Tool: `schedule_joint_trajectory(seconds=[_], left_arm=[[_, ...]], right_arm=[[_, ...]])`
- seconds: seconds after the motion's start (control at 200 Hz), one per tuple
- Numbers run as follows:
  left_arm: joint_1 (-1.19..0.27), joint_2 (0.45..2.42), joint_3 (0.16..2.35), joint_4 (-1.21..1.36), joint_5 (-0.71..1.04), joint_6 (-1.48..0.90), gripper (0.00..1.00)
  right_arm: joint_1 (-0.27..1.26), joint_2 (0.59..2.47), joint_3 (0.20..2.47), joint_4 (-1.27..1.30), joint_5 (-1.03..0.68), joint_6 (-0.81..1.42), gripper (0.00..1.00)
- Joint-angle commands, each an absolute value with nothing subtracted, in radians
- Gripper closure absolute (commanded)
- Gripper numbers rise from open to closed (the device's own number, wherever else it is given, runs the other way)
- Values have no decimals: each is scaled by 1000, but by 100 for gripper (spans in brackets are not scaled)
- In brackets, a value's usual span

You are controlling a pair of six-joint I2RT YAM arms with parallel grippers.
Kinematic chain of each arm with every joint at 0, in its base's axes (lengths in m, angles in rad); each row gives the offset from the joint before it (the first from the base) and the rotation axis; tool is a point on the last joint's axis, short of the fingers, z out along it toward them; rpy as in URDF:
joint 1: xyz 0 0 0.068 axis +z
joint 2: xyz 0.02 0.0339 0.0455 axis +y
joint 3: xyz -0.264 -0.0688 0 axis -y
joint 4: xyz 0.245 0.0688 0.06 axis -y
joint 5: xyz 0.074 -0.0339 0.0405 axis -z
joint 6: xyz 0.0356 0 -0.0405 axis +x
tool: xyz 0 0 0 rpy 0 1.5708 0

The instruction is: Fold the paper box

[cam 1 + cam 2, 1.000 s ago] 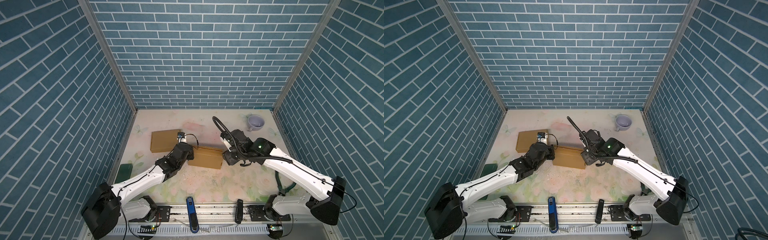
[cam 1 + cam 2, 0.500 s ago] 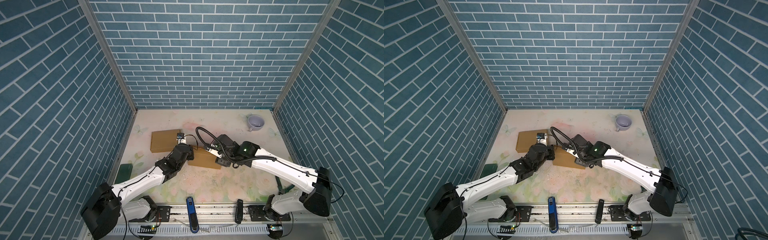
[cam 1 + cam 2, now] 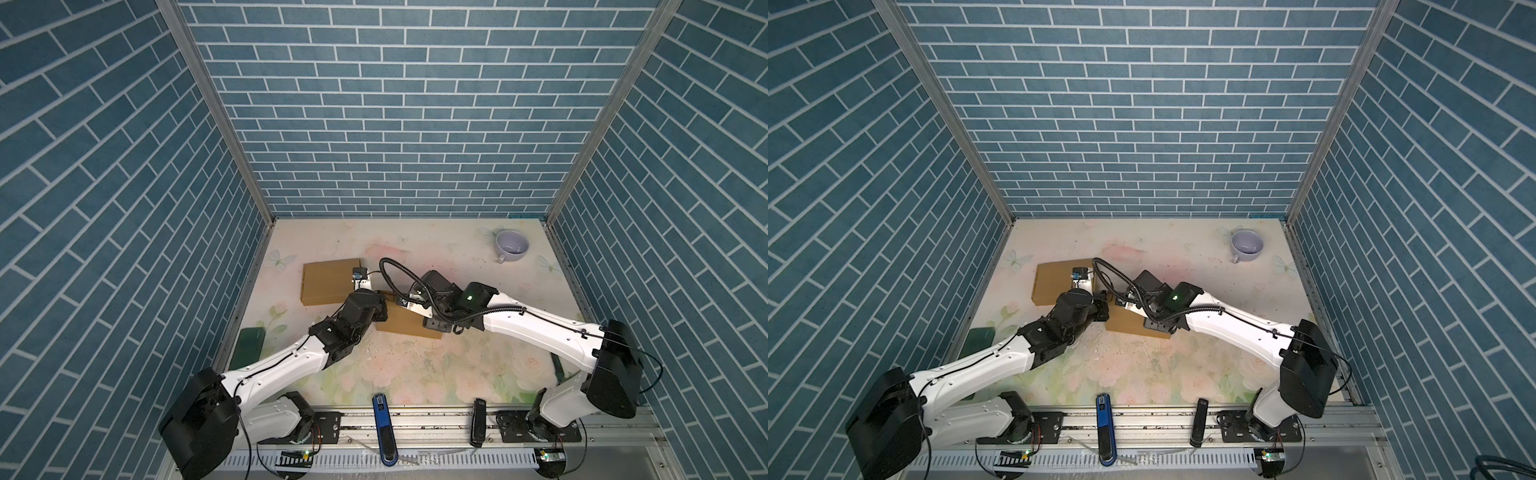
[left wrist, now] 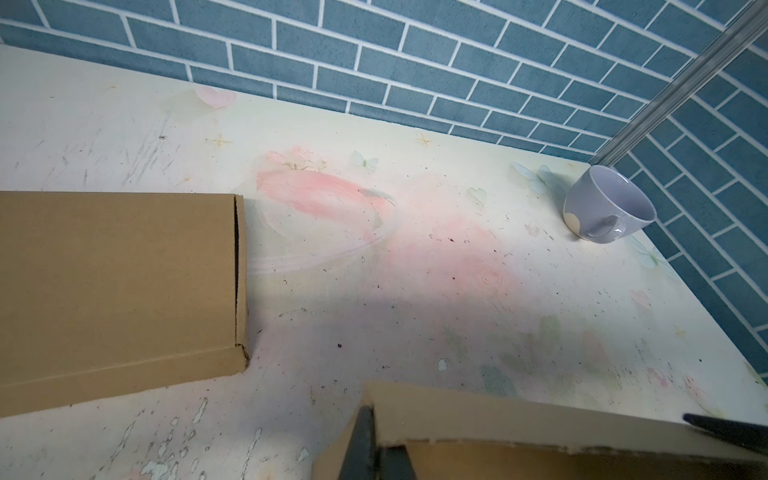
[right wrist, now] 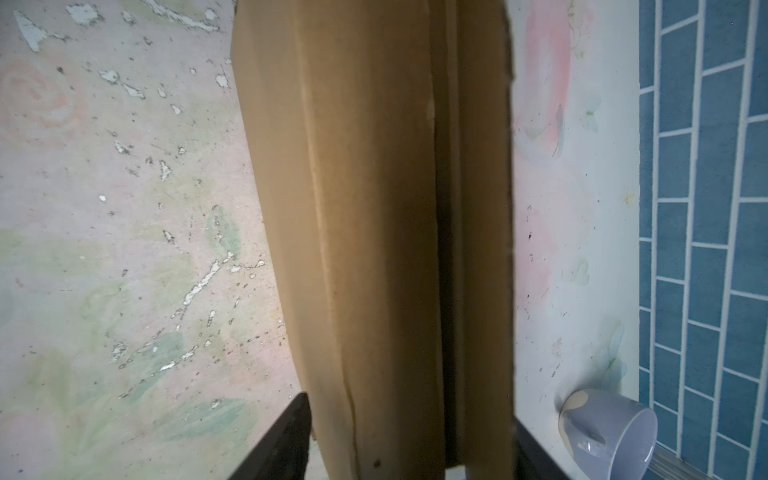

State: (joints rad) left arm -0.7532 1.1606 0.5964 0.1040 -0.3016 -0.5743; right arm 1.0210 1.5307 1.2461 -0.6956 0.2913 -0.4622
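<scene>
The brown paper box lies mid-table between both arms. My left gripper is at its left end, shut on a corner of the box wall, which sits pinched between the dark fingers. My right gripper reaches over the right end. In the right wrist view the box runs lengthwise between the jaws, with one finger beside each long side. A dark gap shows under a flap along the box's far side.
A second, closed brown box lies behind the left gripper. A lilac mug stands at the back right. A green object lies by the left wall. Blue and black tools rest on the front rail.
The right arm swung in from the box's right end and now straddles the box, its jaws still open around the sides. The left arm and its grip have not moved.
</scene>
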Motion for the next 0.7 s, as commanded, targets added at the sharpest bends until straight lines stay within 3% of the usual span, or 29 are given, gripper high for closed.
schedule_joint_trajectory(seconds=[0.0, 0.38, 0.695], left_arm=[[-765, 1199, 524, -133, -239, -602, 100], [-767, 1221, 518, -107, -231, -601, 100], [-766, 1145, 486, -113, -236, -599, 76]], right_arm=[[1032, 1523, 1217, -651, 276, -469, 43], [1041, 1528, 1133, -544, 310, -390, 63], [1043, 1558, 1128, -552, 305, -342, 71]])
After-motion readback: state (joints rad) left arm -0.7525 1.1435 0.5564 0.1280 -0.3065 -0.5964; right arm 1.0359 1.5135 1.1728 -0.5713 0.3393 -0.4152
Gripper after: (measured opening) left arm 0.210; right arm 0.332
